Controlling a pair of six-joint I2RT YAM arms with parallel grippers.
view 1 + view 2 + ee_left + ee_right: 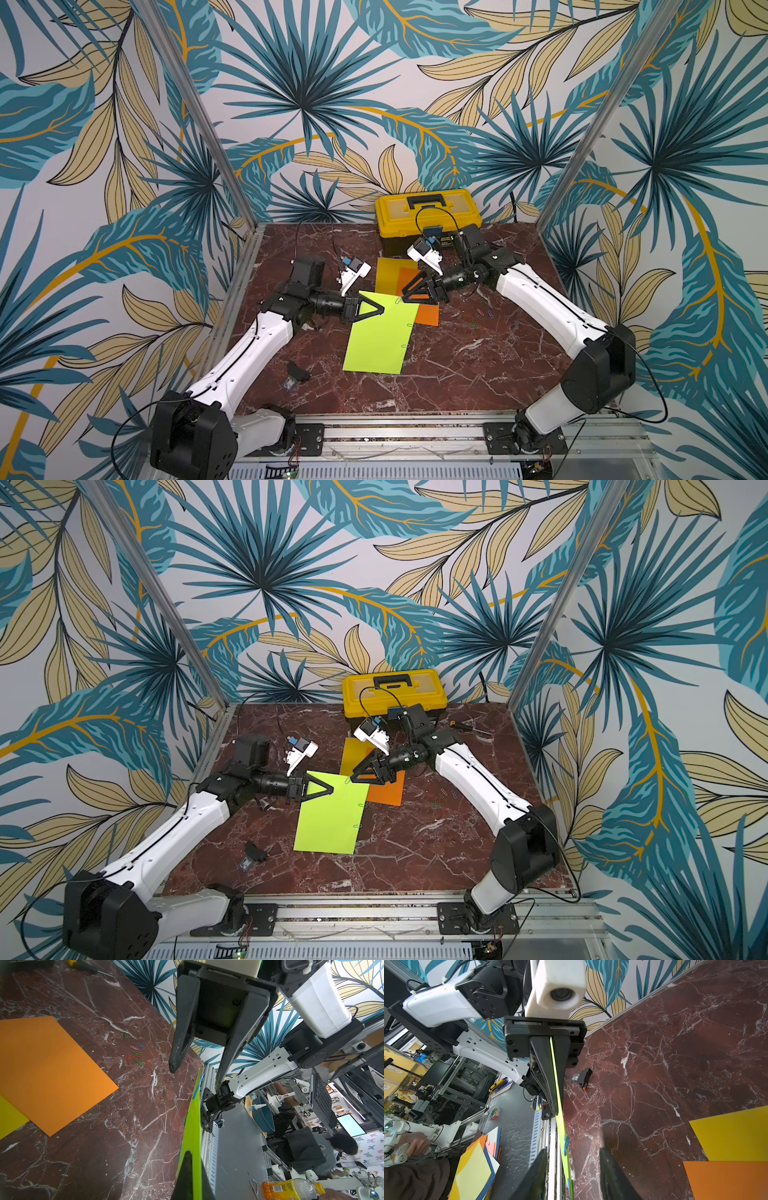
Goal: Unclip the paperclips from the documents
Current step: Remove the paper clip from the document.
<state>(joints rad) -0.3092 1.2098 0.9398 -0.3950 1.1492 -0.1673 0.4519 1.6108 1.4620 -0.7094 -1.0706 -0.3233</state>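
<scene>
No text can really be read anywhere here. A small sticker [447, 240] is stuck on the black front of the yellow toolbox [428, 212] at the far side, but it's too blurred to be made out. A barcode [276, 1188] is printed on a bottle [295, 1188] in the left wrist view, digits unreadable.

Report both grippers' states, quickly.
Left gripper: shut on the lime green sheet.
Right gripper: open, jaws straddling that sheet's edge, gripping nothing.
</scene>
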